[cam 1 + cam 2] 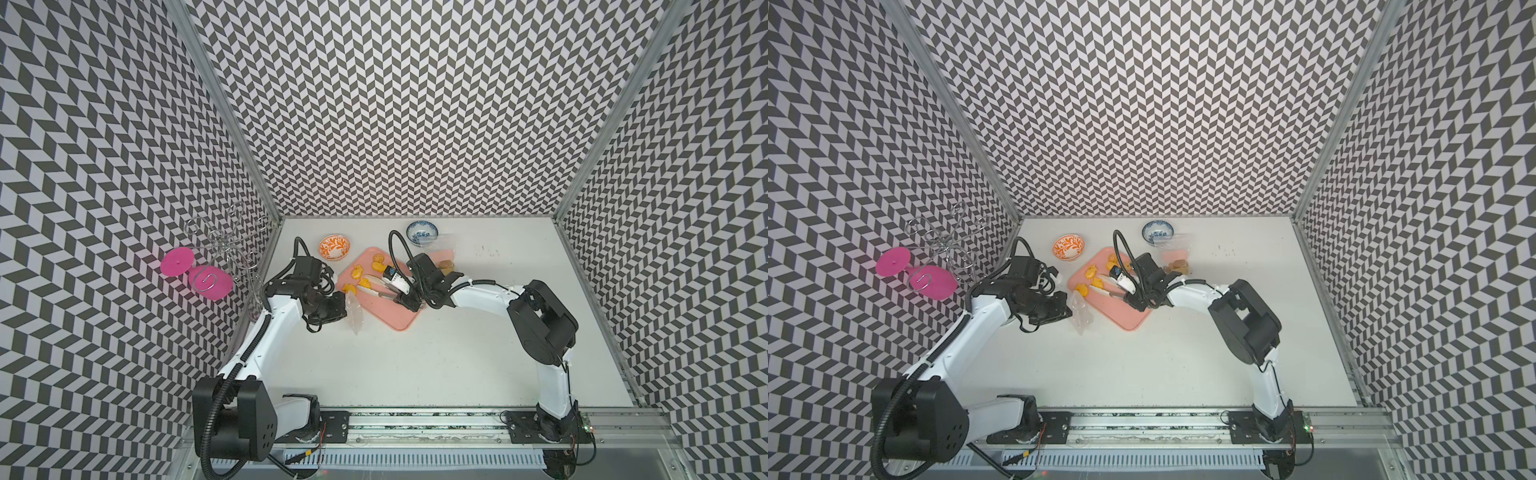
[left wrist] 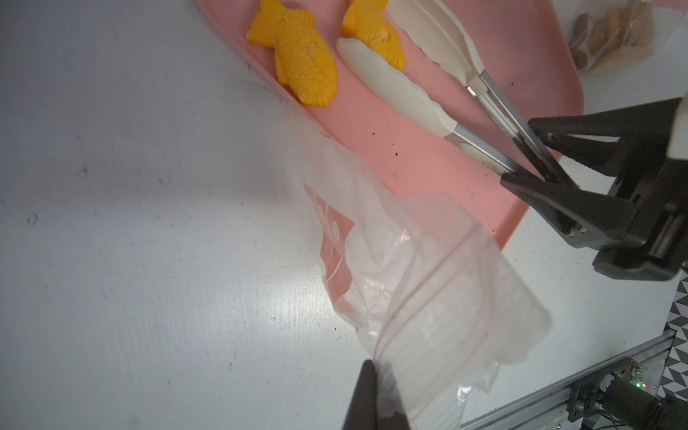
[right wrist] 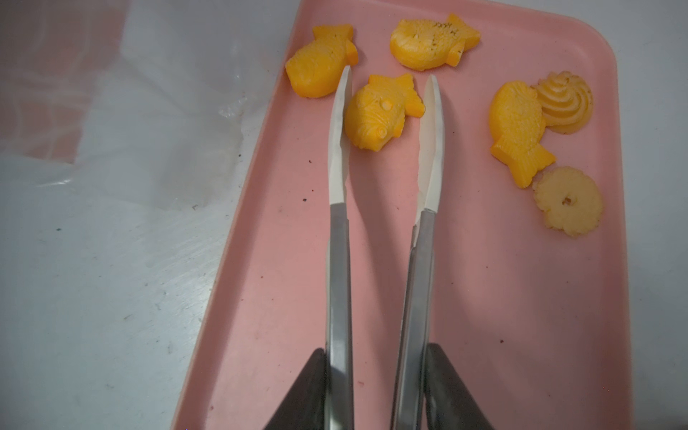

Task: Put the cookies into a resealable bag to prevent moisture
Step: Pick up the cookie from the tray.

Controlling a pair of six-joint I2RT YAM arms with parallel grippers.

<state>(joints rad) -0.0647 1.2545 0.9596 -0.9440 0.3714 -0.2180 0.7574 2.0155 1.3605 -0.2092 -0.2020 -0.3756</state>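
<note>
My right gripper clamps one pair of tongs astride one fish cookie, upper centre, among six cookies on one tray. My left gripper pinches one of two resealable bags.

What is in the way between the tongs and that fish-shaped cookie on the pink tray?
Nothing visible. The right gripper holds the tongs, and their white tips straddle the fish cookie on the pink tray. A second fish cookie lies right beside one tip.
</note>
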